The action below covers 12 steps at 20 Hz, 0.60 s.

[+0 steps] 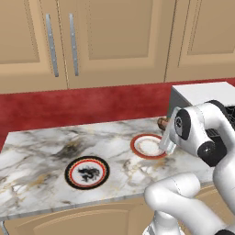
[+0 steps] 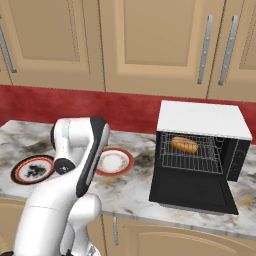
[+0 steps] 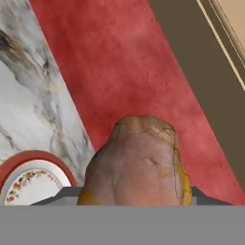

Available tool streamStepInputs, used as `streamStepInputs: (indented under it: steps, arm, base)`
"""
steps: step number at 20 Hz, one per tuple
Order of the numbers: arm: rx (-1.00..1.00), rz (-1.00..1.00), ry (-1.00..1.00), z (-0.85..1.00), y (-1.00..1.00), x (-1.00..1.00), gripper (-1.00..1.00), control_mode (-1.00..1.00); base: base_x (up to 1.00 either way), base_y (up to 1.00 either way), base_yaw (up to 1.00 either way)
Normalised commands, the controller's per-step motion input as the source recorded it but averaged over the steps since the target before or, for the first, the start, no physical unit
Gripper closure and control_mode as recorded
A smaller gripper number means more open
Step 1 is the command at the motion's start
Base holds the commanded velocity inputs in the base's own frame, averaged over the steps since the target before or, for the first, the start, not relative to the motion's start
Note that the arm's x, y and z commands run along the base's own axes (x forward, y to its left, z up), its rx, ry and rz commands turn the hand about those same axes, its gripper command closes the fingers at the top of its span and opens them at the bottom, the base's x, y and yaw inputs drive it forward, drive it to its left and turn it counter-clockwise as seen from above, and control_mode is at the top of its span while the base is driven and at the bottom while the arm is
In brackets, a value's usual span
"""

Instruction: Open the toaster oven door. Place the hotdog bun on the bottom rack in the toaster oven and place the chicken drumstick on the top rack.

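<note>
One chicken drumstick (image 3: 139, 160), brown, gripped in the closed gripper (image 1: 166, 137) near the red-rimmed plate (image 1: 148, 146). One hotdog bun (image 2: 184, 145) lying on a rack inside the toaster oven (image 2: 202, 145); toaster oven door (image 2: 192, 192) folded down open.

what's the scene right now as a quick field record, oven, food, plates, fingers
toaster oven: on the counter, white top
toaster oven door: open, folded down flat
hotdog bun: lying on a wire rack inside the oven; which rack cannot be told
chicken drumstick: close in front of the hand camera, between the fingers, above the counter edge
red-rimmed plate: on the counter, nothing on it
black-rimmed plate: on the counter, apart from the other plate
fingers: showing on either side of the drumstick in the hand view
</note>
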Motion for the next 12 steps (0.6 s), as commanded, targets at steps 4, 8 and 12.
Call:
streamStepInputs:
  steps: [4, 8, 12]
  arm:
    - [0.35, -0.17, 0.31, 0.56, -0.15, -0.41, 1.00, -1.00]
    - [0.29, -0.27, 0.41, 0.54, -0.13, -0.36, 1.00, -1.00]
    - [0.28, -0.30, 0.45, 0.50, -0.18, -0.34, 1.00, -1.00]
  base:
    - [0.00, 0.00, 0.00]
    - [0.00, 0.00, 0.00]
    - [0.00, 0.00, 0.00]
